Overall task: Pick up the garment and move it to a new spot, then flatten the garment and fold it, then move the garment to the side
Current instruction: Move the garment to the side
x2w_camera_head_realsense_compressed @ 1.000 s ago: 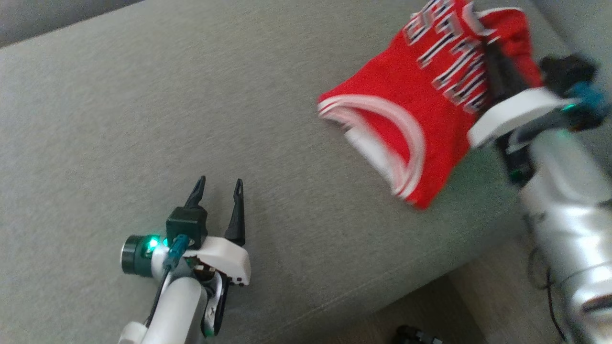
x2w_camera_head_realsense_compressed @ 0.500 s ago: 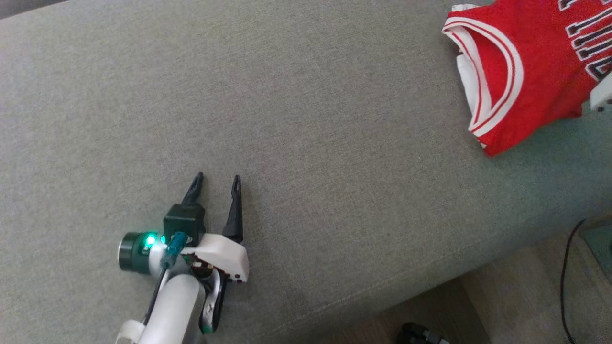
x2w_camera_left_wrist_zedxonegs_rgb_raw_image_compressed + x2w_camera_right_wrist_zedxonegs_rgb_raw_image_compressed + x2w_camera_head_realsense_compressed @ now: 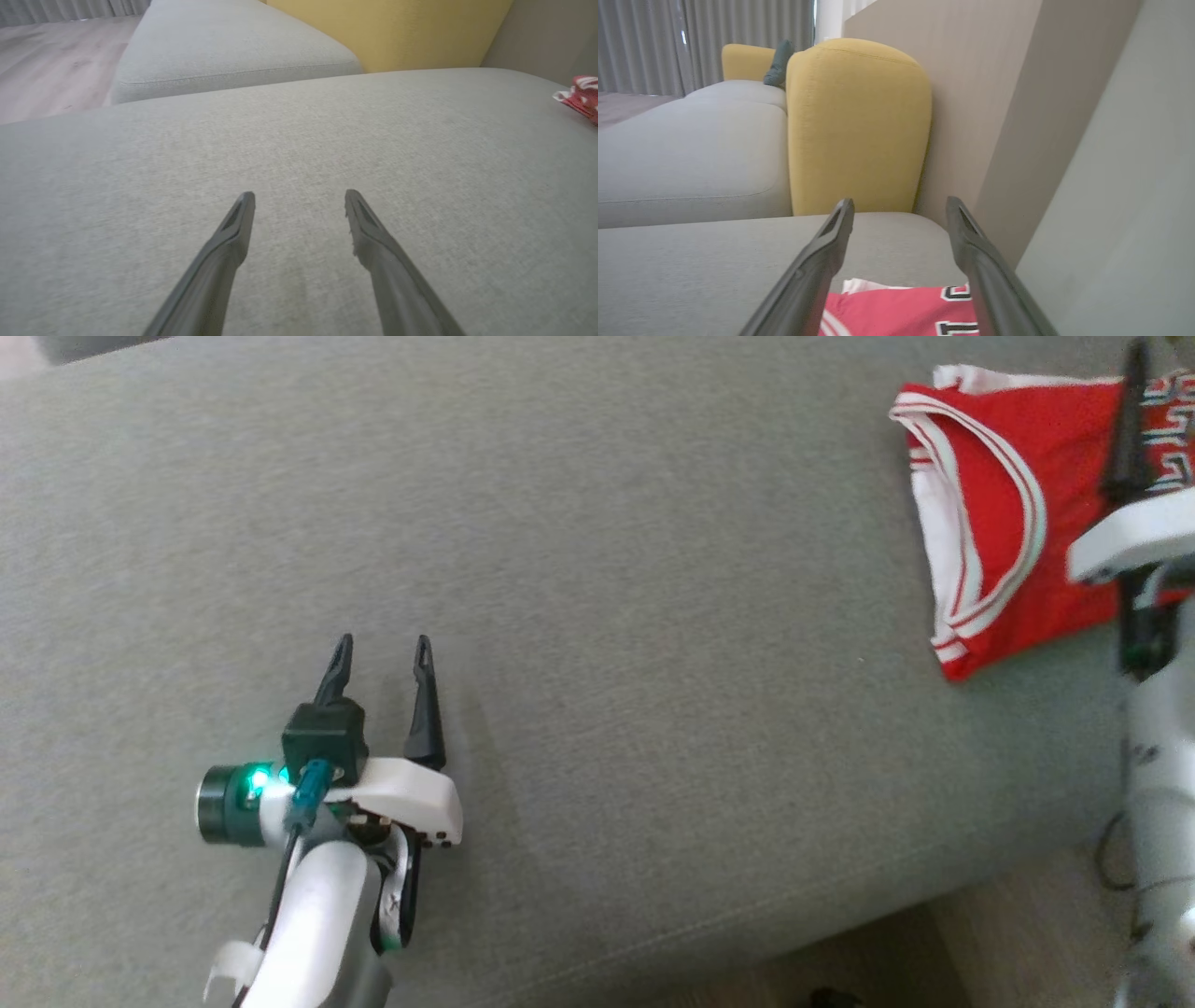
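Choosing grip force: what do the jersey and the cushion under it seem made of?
Jersey: thin red knit, likely polyester, matte, with white trim; it lies folded in soft layers. Cushion: grey woven upholstery, matte; a fine heathered weave shows.

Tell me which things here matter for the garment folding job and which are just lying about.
For the job: red jersey; grey sofa seat under it; right gripper, open over the jersey; left gripper, open over bare seat.
Just about: yellow cushion; curtains; wooden floor.
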Robot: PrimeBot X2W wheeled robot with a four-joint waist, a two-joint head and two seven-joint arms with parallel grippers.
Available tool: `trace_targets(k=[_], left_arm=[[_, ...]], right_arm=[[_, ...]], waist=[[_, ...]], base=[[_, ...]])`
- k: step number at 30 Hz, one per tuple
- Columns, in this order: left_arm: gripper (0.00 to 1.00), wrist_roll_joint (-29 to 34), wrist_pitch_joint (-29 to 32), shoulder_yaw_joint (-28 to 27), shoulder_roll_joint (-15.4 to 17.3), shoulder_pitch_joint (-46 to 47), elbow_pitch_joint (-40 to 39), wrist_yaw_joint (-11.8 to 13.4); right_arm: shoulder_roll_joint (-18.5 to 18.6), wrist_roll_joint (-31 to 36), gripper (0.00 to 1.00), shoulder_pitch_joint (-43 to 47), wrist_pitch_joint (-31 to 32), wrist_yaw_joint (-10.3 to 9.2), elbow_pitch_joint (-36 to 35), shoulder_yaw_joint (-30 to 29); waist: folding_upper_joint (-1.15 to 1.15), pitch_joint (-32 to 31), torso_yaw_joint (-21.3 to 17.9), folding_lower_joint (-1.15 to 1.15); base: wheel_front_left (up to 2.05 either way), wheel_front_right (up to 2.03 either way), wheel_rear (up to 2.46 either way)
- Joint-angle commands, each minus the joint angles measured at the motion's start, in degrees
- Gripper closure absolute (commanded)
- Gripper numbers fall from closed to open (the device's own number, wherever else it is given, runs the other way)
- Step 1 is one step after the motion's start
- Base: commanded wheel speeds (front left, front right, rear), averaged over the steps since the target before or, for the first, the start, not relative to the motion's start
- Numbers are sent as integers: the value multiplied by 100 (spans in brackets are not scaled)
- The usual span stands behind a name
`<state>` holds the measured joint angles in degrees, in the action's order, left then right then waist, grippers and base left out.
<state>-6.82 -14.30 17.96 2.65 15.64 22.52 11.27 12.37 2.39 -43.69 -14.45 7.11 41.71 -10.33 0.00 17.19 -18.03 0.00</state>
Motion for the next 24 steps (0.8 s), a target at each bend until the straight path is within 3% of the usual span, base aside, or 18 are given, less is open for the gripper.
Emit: trace_targets(k=[1, 7, 14, 24], left_arm=[[0, -56, -70, -202, 22, 80, -208, 77], [0, -189, -70, -260, 22, -70, -290, 182], [0, -325, -70, -267, 22, -315, -351, 277], [0, -425, -70, -469, 22, -655, -403, 398]], right_arm=[[-100, -105, 0, 85, -54, 37, -376, 251], [-527, -525, 0, 692, -54, 37, -855, 836], [-758, -807, 0, 1415, -54, 37, -901, 1188], [-922, -904, 0, 2131, -54, 37, -872, 1411]], waist=[[0, -118, 194, 0], [0, -336, 706, 0], [0, -570, 1319, 0], [0, -867, 1735, 0]], base=[[0, 0, 0], [0, 0, 0], [0, 0, 0], [0, 0, 0]])
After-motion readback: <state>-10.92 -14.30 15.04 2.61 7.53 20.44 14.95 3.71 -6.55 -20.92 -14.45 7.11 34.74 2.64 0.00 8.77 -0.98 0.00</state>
